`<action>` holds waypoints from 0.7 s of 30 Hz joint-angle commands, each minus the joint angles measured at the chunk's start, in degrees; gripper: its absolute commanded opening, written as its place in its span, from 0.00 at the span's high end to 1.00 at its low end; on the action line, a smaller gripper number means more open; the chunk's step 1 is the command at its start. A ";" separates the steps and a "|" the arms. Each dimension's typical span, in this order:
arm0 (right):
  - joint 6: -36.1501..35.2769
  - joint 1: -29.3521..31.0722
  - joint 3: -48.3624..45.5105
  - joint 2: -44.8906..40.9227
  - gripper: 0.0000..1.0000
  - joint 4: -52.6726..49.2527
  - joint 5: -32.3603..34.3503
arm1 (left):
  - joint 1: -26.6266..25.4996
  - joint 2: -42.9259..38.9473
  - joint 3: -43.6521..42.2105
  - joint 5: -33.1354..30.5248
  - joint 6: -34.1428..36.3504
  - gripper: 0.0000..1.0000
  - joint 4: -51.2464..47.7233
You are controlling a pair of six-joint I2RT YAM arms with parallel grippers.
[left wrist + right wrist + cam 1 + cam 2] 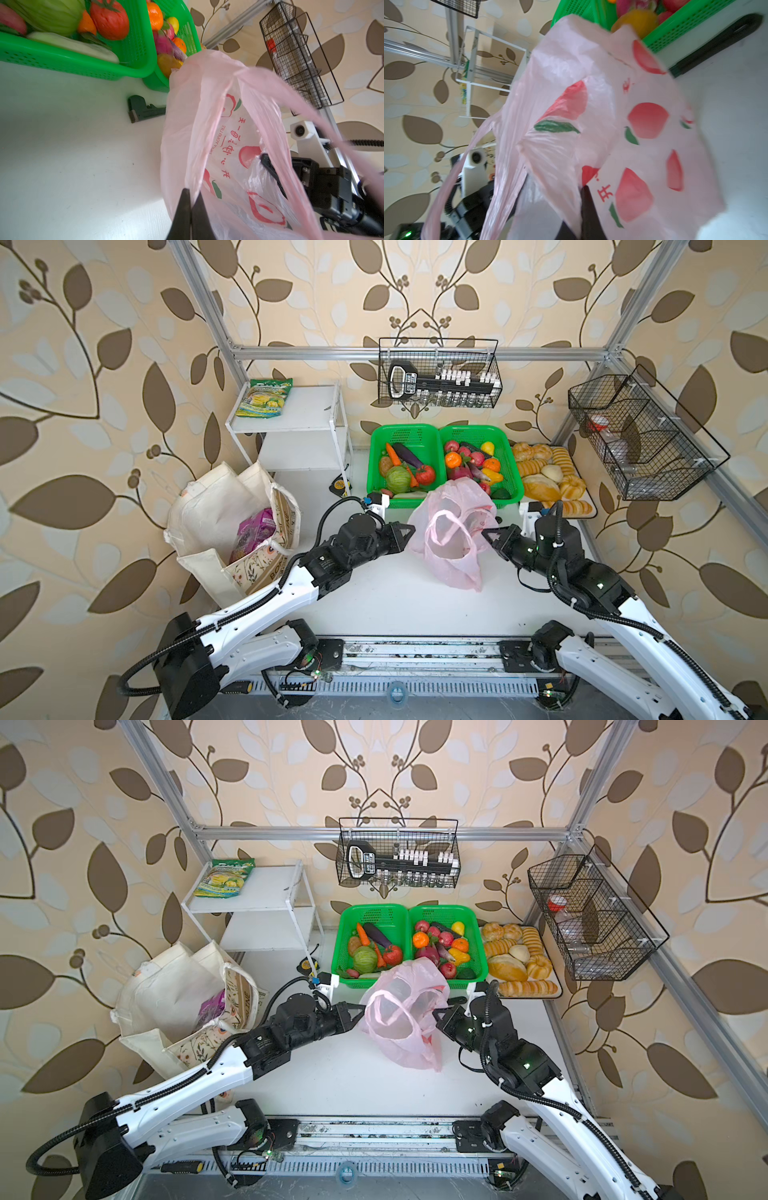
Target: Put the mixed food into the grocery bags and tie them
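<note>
Arms [270, 597] converge, left gripper [410, 531] and right gripper [487, 536] each clamped on pink bag [451, 568].

**Your two arms: white shells, black joints**

Your left arm [270, 608] and right arm [648, 651] both wear glossy white shells over their long links. Chunky black motor blocks [357, 533] sit at every joint. A ribbed black cable [137, 670] runs along the outside of each arm. Each arm ends in black. The left pincer [409, 531] and right pincer [488, 536] have flat, pointed, triangular fingers [182, 214]. A white camera housing [301, 131] sits at the right wrist, and small screws [304, 169] dot the black block beside it. Tiny green lights [599, 585] glow on the right arm.
</note>
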 commanded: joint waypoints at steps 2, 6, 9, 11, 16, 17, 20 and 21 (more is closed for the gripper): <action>-5.68 -0.29 3.75 -1.03 1.00 -12.04 7.20 | -0.33 -2.72 0.90 -7.60 2.44 1.00 -5.48; -7.91 -0.30 7.91 1.99 1.00 -13.36 3.11 | -0.34 -0.85 2.40 -4.02 3.01 1.00 -5.30; -10.28 0.10 13.30 4.74 1.00 -17.59 3.26 | -0.33 0.69 4.09 -4.10 3.07 1.00 -7.34; -11.97 0.41 16.99 6.00 1.00 -20.89 4.77 | -0.33 1.16 4.89 -4.94 3.25 1.00 -8.71; -15.82 0.41 21.62 7.45 1.00 -24.77 3.25 | -0.33 1.17 6.99 3.03 11.06 0.55 -5.39; -15.96 0.42 21.29 7.37 1.00 -24.08 1.95 | -0.34 1.15 7.70 5.87 13.79 0.47 -4.57; -15.47 0.42 18.14 6.57 1.00 -19.68 -1.49 | -0.42 0.14 8.30 9.37 21.29 0.33 -2.96; -15.20 0.38 17.26 6.42 1.00 -18.46 -2.54 | -0.51 -0.87 7.71 9.18 24.49 0.29 -2.07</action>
